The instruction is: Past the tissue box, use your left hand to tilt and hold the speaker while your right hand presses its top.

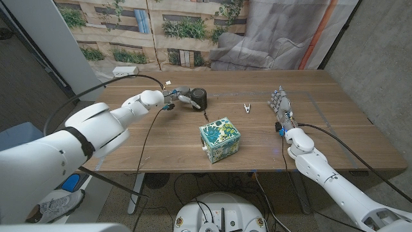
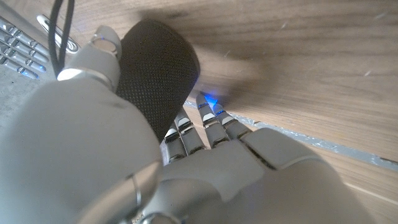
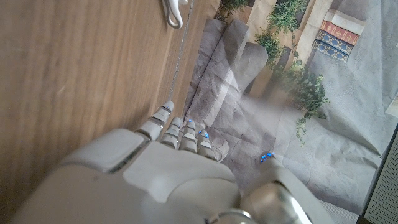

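The speaker, a small black mesh cylinder, stands on the wooden table beyond the tissue box, a green-and-white patterned cube. My left hand is against the speaker's left side. In the left wrist view, the thumb lies on one side of the dark mesh speaker and the fingers curl around the other, so my left hand grips it. My right hand stands far to the right, fingers straight and apart, holding nothing. The right wrist view has my right hand beside bare wood.
A small white clip lies between the speaker and my right hand, also seen as the clip ahead of my right fingers. A white box sits at the table's far left edge. Black cables trail across the left of the table.
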